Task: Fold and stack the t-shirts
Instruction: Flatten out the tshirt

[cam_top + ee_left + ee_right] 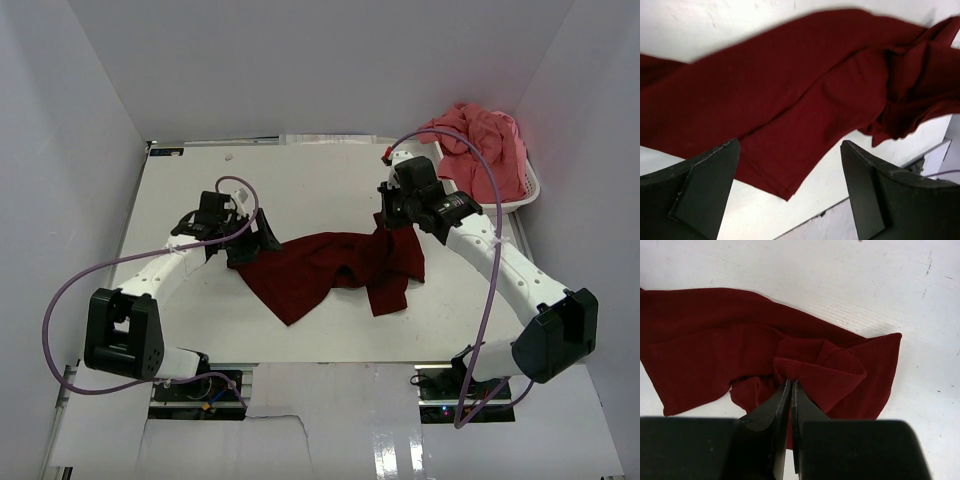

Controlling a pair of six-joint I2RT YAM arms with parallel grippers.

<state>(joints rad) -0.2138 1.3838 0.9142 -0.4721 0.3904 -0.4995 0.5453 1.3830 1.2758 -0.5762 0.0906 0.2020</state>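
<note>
One shirt underway: right gripper (791,385) pinches the maroon t-shirt (330,265); left gripper (790,145) gapes over it and probably must grasp an edge next.

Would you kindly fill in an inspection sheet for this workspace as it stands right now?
Surface: white table, lightly scuffed.
Job's things: maroon t-shirt lies crumpled and unfolded mid-table; coral pink t-shirt is heaped in the basket, not yet folded.
Clutter: white basket at the far right corner.
Grippers: left gripper is open over the maroon shirt's left part and grips nothing; right gripper is shut on a fold at the shirt's right end.
Cables: purple cables loop loosely off both arms; the right one arcs in front of the basket.
Surroundings: plain white walls on three sides.
</note>
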